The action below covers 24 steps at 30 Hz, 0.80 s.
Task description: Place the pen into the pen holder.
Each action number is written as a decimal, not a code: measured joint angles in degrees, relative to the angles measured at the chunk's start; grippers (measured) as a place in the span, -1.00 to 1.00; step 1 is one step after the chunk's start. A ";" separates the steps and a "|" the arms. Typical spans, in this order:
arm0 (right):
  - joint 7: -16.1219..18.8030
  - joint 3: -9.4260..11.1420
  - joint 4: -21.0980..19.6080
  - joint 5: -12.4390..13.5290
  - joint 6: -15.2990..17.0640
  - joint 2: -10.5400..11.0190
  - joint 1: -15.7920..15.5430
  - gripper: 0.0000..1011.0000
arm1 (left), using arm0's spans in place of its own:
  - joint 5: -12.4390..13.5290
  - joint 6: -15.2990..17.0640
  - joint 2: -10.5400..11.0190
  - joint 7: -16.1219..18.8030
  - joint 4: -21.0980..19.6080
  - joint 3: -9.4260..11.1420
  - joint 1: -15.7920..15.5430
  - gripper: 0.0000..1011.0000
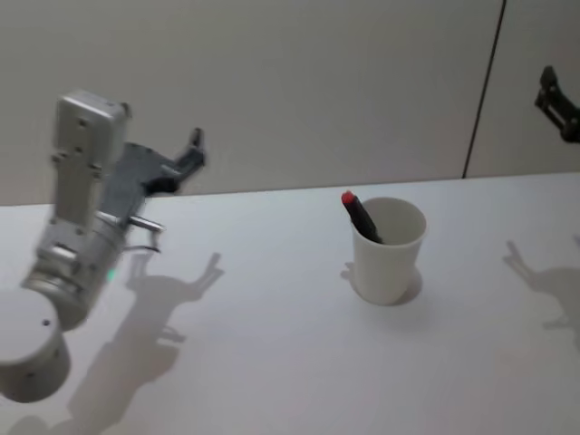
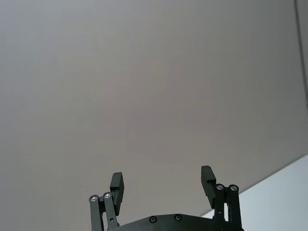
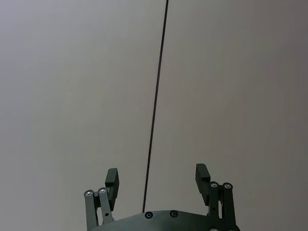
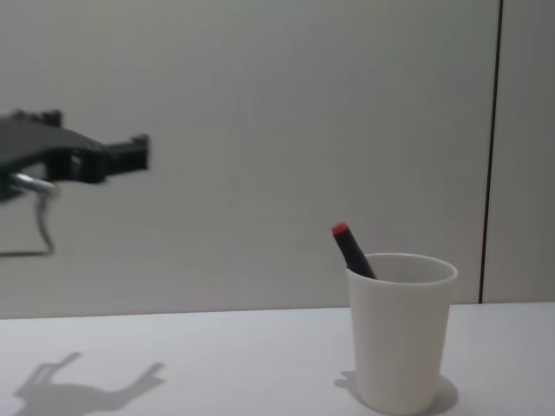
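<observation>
The plain white paper cup, tapered and with a rolled rim, stands upright on the smooth white table, a little right of the middle. Inside it is the black pen with a red cap. The pen leans toward the left and its red end comes out above the rim. The chest view shows the cup from the side, so its narrow base and wider mouth are clear, and the pen rests against the near left part of the rim.

The left gripper is raised above the left part of the table, well apart from the cup. Its arm is of light grey metal with a round silver joint, and the dark fingers point to the pale wall. In the left wrist view the two black fingers are spread apart with nothing between them, and a corner of the table is below them.

The right gripper is high at the right edge of the head view, also far from the cup. In the right wrist view its fingers are parted and empty, before a wall with a thin dark seam.
</observation>
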 joint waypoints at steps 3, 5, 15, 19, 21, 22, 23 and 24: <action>0.45 -0.11 -0.08 0.04 0.31 -0.17 -0.39 0.98 | -0.21 -0.65 -0.41 -0.35 1.30 2.24 -0.86 0.98; 1.14 -0.20 -0.24 0.18 0.75 -0.39 -0.93 0.98 | -0.38 -1.14 -0.73 -0.62 2.26 3.87 -1.50 0.98; 6.68 -1.21 -1.43 1.46 4.68 -2.39 -5.66 0.98 | -1.07 -3.09 -2.01 -1.65 6.21 10.62 -4.14 0.98; 8.93 -1.63 -1.89 1.97 6.26 -3.23 -7.60 0.98 | -1.17 -3.40 -2.19 -1.80 6.77 11.60 -4.50 0.98; 9.90 -1.80 -2.09 2.19 6.97 -3.58 -8.41 0.98 | -1.22 -3.54 -2.29 -1.89 7.05 12.09 -4.70 0.98; 10.24 -1.86 -2.15 2.27 7.22 -3.69 -8.68 0.98 | -1.23 -3.57 -2.30 -1.90 7.08 12.14 -4.71 0.98; 10.65 -1.94 -2.24 2.36 7.50 -3.83 -9.03 0.98 | -1.23 -3.58 -2.30 -1.91 7.09 12.17 -4.72 0.98; 10.82 -1.96 -2.28 2.40 7.63 -3.90 -9.19 0.98 | -1.24 -3.59 -2.31 -1.91 7.11 12.19 -4.74 0.98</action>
